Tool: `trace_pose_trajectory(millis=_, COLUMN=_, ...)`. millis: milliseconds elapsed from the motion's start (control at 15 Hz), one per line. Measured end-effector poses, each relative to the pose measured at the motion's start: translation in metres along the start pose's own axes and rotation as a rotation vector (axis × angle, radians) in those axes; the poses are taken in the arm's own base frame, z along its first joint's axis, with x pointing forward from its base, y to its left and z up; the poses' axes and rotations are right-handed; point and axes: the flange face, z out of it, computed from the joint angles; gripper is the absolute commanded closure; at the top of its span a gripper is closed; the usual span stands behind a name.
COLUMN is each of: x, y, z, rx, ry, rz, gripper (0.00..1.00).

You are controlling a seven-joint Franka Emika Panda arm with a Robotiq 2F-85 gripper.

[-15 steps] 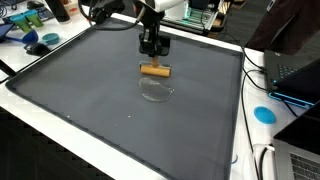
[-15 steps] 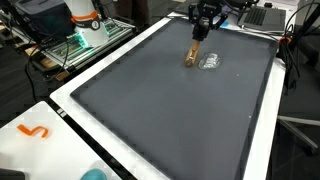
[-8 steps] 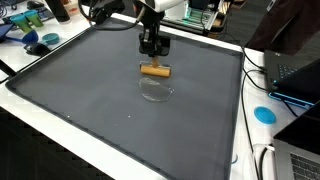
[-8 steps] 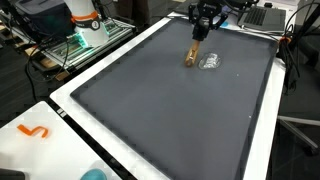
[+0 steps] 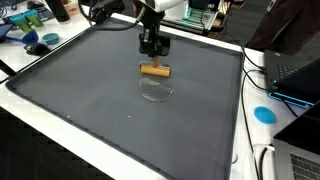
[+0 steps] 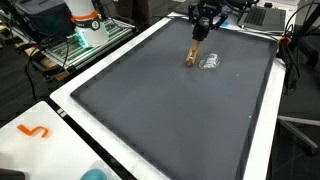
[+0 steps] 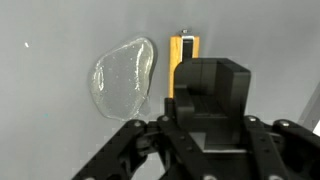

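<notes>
Our hand [image 5: 152, 46] holds a small wooden roller by its handle, with a clear rounded disc [image 5: 156, 90] just beyond. The matte grey mat [image 5: 80, 90] lies open all round. We cannot tell the finger spacing.

Even overhead light, soft shadows; wrist view slightly blurred.

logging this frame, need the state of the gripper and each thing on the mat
gripper: above the mat, holding the wooden roller by its handle
roller: held by its handle in the gripper
clear piece: lying on the mat beside the roller, untouched
mat: spread flat
</notes>
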Motion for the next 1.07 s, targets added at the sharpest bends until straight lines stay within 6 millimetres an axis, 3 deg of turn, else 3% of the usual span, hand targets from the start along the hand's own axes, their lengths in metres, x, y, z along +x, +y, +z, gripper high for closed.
trace_pose_trajectory(millis=400, x=0.0, y=0.0, z=0.0, rx=0.0, ry=0.0, rz=0.0, gripper=0.52)
trace_pose_trajectory(millis=467, x=0.0, y=0.0, z=0.0, rx=0.0, ry=0.0, rz=0.0, gripper=0.77)
trace_pose_trajectory(millis=1000, x=0.0, y=0.0, z=0.0, rx=0.0, ry=0.0, rz=0.0, gripper=0.77)
trace_pose_trajectory(millis=1067, x=0.0, y=0.0, z=0.0, rx=0.0, ry=0.0, rz=0.0, gripper=0.52)
